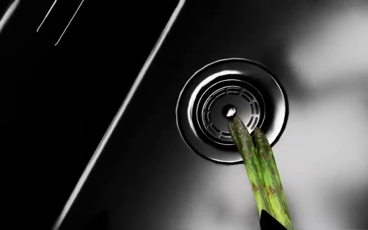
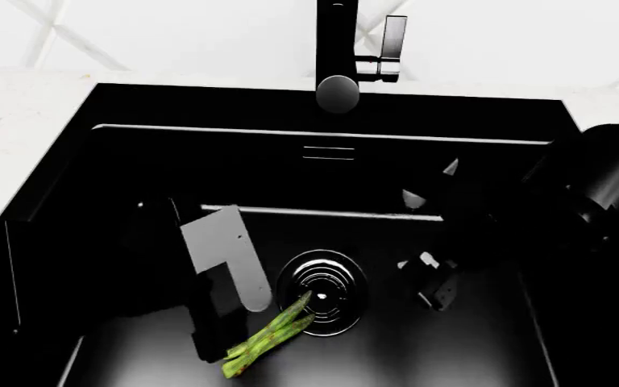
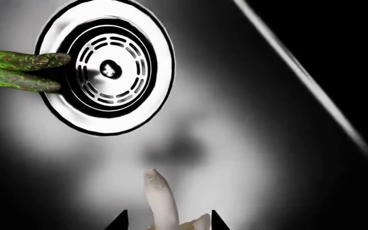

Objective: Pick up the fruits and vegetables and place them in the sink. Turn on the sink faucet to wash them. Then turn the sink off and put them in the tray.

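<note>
The asparagus stalks lie low in the black sink, their tips over the round metal drain. My left gripper is just beside them and open; in the left wrist view one dark fingertip overlaps the asparagus. To the right of the drain, my right gripper is shut on the whitish garlic piece, held above the sink floor and pointing toward the drain. The faucet stands behind the basin with its lever upright; no water shows. The tray is out of view.
A stepped ledge runs across the basin behind both grippers. Pale countertop borders the sink on the left and back. My right arm reaches in over the sink's right rim.
</note>
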### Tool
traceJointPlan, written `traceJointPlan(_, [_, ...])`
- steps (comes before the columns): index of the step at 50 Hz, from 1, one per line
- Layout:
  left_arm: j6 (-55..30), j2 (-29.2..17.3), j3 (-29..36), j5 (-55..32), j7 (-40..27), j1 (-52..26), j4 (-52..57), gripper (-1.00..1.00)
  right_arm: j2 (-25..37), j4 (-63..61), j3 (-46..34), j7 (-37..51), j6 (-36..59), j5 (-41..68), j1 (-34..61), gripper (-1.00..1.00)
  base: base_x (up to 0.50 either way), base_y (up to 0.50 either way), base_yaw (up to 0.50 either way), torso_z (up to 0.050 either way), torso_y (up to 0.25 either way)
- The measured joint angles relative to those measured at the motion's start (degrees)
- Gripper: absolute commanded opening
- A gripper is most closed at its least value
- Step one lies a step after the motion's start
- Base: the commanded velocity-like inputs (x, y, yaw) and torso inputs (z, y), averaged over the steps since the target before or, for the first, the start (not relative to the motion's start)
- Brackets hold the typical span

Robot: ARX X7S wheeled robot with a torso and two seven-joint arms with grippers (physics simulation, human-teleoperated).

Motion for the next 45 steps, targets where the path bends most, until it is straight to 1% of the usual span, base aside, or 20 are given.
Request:
traceJointPlan(8, [2.34,1.23,-0.98,-2.01,6.31,-0.21,-3.67,1.00,0.49,-0.10,0.48,0.37,0.12,0.22,1.04,-1.00,0.00,0.00,0.00,0.000,-0.001])
traceJointPlan(16, [3.99,3.01,-1.27,-3.25,9.73,0.93,-8.02,1.00,0.74,-0.19,0.79,0.69,0.07,0.45,1.59,-1.00,0.00,0.00,0.00,0.000,0.000])
traceJointPlan(28, [5.16,6.50,0.36,-2.17,12.05,3.30,-13.08,1.00,0.99,-0.50,1.10,1.01,-0.12,0.81,2.14,-1.00,0.00,0.00,0.00,0.000,0.000])
traceJointPlan(45, [4.06,11.65,4.26,0.66,12.87,5.73,-18.03,1.00,1.02,-0.66,0.97,1.00,-0.26,0.99,2.76,-1.00,0.00,0.00,0.00,0.000,0.000])
